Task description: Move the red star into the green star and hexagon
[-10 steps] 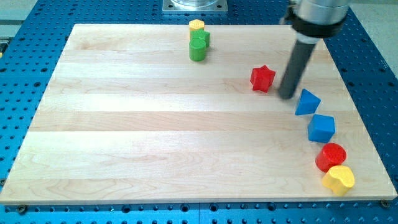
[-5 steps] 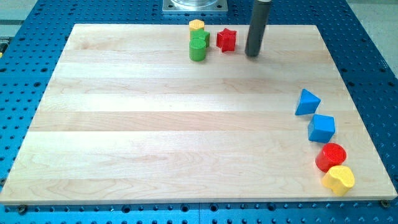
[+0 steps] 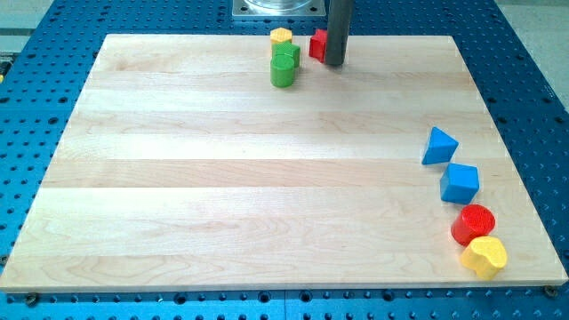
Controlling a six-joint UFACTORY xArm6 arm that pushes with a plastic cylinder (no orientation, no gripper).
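You are seeing my tip (image 3: 334,62), a plain rod without jaws, pressing the red star (image 3: 317,44) on its left, with the green star (image 3: 289,53) further left.

Only a straight dark rod in sight, entering at the view's top edge and dropping almost upright, leaning barely at all. Cylindrical, dull grey-black, same thickness all the way down. Upper mounting and arm cut off above the view. My tip (image 3: 334,63) down at the surface near the view's top, a little right of centre. No claw fitted.
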